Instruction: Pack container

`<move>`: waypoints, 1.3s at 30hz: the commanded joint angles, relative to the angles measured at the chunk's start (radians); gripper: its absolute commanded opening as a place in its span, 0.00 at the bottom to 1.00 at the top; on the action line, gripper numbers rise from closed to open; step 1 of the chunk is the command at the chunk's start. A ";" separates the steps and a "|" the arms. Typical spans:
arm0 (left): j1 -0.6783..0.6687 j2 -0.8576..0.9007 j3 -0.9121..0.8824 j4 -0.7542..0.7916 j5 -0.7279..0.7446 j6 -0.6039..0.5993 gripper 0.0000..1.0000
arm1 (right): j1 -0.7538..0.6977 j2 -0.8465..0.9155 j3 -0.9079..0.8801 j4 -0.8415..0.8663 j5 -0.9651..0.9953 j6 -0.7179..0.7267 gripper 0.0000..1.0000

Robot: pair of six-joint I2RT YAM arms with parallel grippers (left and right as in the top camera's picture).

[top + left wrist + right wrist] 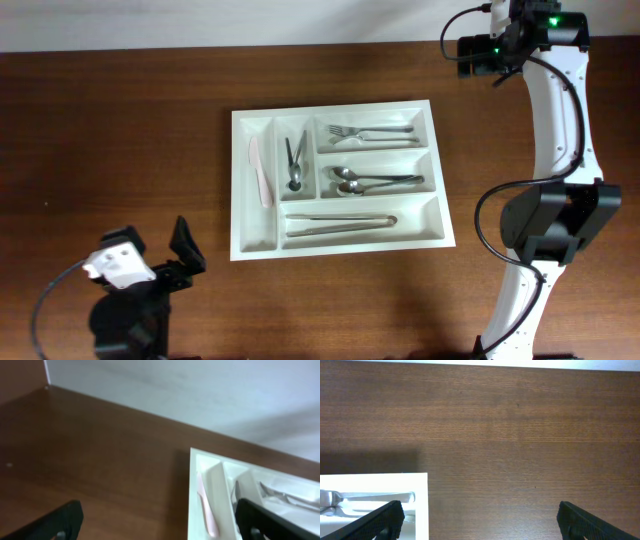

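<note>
The container [240, 185], a large white cutlery tray, lies in the middle of the brown table. Its narrow compartments hold a pink knife [262, 172] and small metal spoons [296, 160]. Its long ones hold forks [370, 133], spoons [375, 182] and long tongs [340, 224]. My left gripper [180, 260] is open and empty, near the table's front left, short of the tray's corner. Its wrist view shows the container's rim [192, 490] and the pink knife [206, 510] beyond the open left gripper [160, 522]. My right gripper [468, 57] hangs open above the back right, off the tray.
In the right wrist view the open right gripper [481, 520] frames bare wood, with the container's edge [422, 505] and a fork [370, 496] at the lower left. The right arm's base [545, 225] stands right of the tray. A white wall [200, 390] backs the table.
</note>
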 commanded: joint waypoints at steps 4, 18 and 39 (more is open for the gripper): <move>-0.013 -0.134 -0.211 0.130 0.053 0.016 0.99 | 0.006 -0.021 0.016 0.001 0.008 0.006 0.99; -0.021 -0.240 -0.364 0.194 0.054 0.080 0.99 | 0.006 -0.021 0.017 0.001 0.008 0.006 0.99; -0.022 -0.238 -0.375 0.227 0.054 0.402 0.99 | 0.006 -0.021 0.017 0.001 0.008 0.006 0.99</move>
